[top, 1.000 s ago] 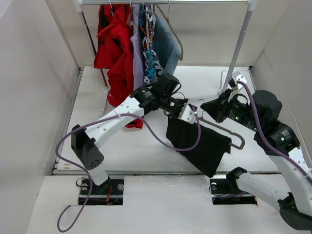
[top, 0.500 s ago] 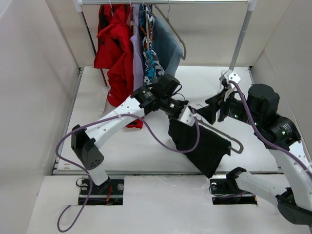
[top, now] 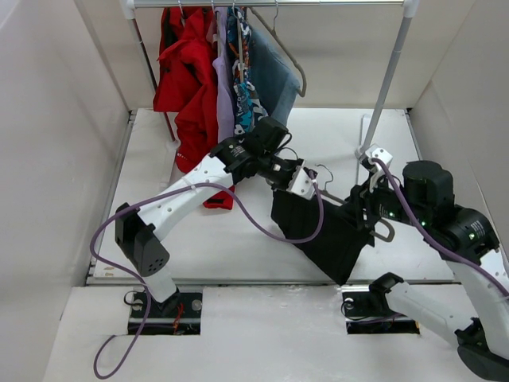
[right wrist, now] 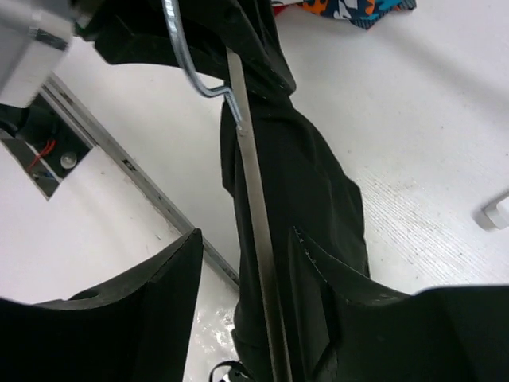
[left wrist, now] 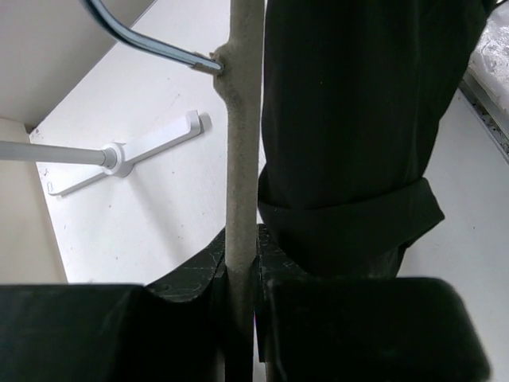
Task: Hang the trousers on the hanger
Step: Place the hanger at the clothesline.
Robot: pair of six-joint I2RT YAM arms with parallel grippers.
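Left claw (left wrist: 238, 267) is clamped tight on the bar of the hanger (left wrist: 242, 143), with the trousers (top: 322, 231) draped over it and hanging over the bench (top: 215, 239) between both arms. Right claw (right wrist: 248, 255) gapes around the bar, gripping nothing.

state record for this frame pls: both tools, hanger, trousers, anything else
left tool: shut on the hanger, clamping its bar
right tool: open, hanger bar between its fingers, a gap on each side
trousers: black, draped over the hanger, hanging down
other clothes: red, lilac, patterned and blue, hanging at the back left
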